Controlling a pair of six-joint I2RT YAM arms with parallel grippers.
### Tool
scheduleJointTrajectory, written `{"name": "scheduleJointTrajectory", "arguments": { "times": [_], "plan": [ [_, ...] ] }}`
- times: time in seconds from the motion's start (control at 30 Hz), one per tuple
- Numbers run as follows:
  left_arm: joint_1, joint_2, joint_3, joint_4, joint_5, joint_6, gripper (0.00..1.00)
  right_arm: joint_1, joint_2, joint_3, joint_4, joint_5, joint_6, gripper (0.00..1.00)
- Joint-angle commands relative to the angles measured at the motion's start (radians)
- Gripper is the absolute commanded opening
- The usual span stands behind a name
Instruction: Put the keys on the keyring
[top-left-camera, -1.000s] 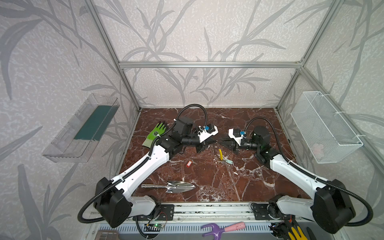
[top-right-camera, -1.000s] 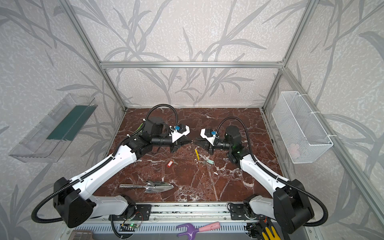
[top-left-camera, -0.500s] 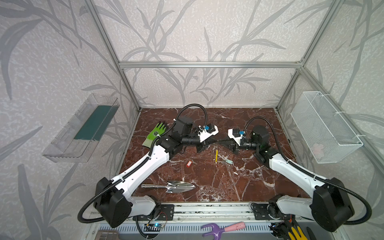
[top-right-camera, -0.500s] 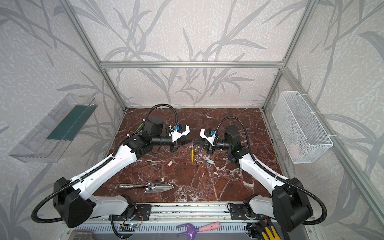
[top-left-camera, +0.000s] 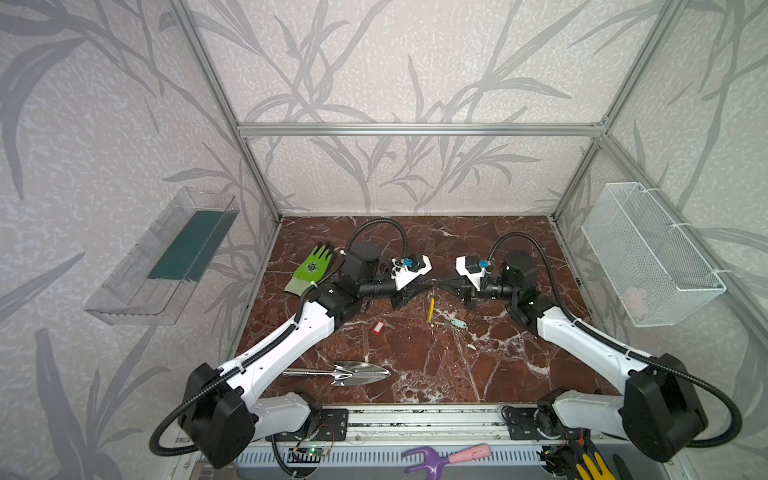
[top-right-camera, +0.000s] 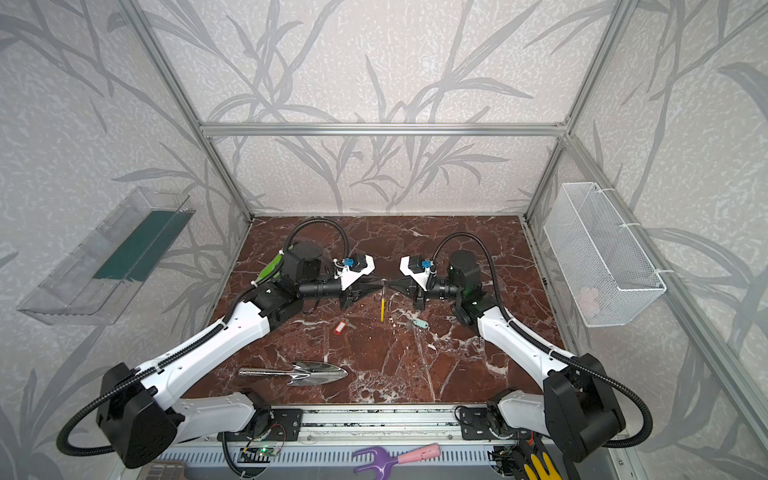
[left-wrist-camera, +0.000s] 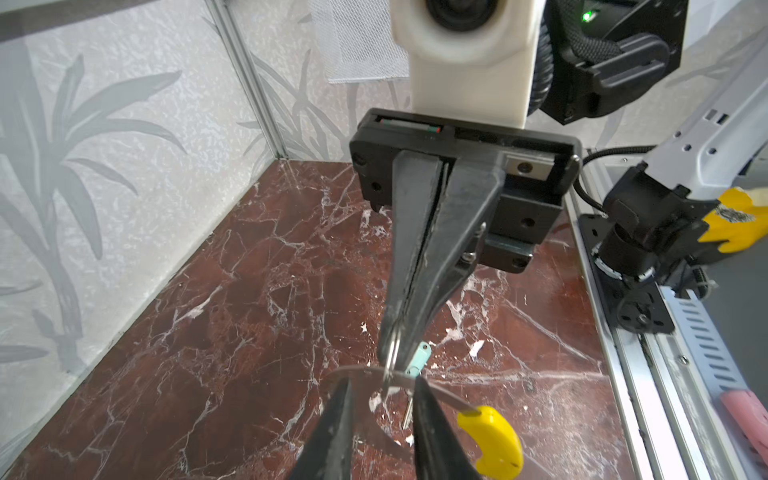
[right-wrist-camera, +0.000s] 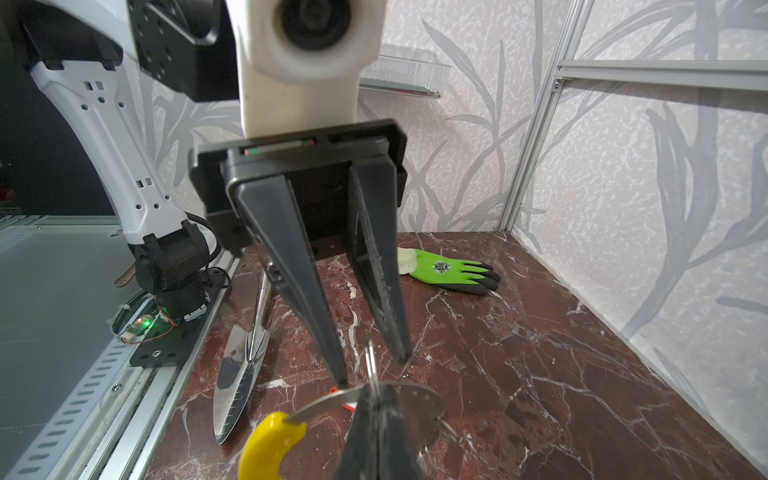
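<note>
The keyring (right-wrist-camera: 320, 409), a thin grey hoop with a yellow segment (left-wrist-camera: 494, 440), hangs above the floor in the middle; in both top views the yellow part (top-left-camera: 431, 309) points straight down. My right gripper (right-wrist-camera: 376, 390) is shut on the hoop. My left gripper (left-wrist-camera: 380, 380) faces it tip to tip, open, with its fingers apart on either side of the hoop band. The keys lie on the floor: the red-tagged one (top-left-camera: 377, 327) to the left below the grippers, the mint-tagged one (top-left-camera: 457, 323) to the right. In the left wrist view the mint tag (left-wrist-camera: 419, 359) shows behind the hoop.
A steel trowel (top-left-camera: 353, 374) lies near the front edge of the red marble floor (top-left-camera: 478, 365). A green glove (top-left-camera: 311, 268) lies at the back left behind my left arm. A wire basket (top-left-camera: 648, 253) hangs on the right wall, a clear tray (top-left-camera: 166, 257) on the left wall.
My right gripper has shut on the keyring and my left gripper has opened off it. The yellow segment swung from tilted to hanging straight down.
</note>
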Motion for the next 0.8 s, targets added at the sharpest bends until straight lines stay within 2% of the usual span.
{"name": "scheduleJointTrajectory", "arguments": {
  "times": [0.0, 0.23, 0.6, 0.77],
  "plan": [
    [0.011, -0.044, -0.049, 0.165, -0.019, -0.051, 0.26, 0.004, 0.023, -0.007, 0.117, -0.039, 0.076, 0.0],
    [0.012, -0.049, -0.108, 0.309, 0.009, -0.103, 0.21, 0.004, 0.036, 0.001, 0.139, -0.062, 0.096, 0.0],
    [0.01, -0.028, -0.104, 0.321, 0.062, -0.107, 0.13, 0.004, 0.027, -0.002, 0.148, -0.065, 0.107, 0.0],
    [0.01, -0.024, -0.105, 0.32, 0.064, -0.108, 0.13, 0.004, 0.027, -0.004, 0.178, -0.065, 0.12, 0.0]
  ]
}}
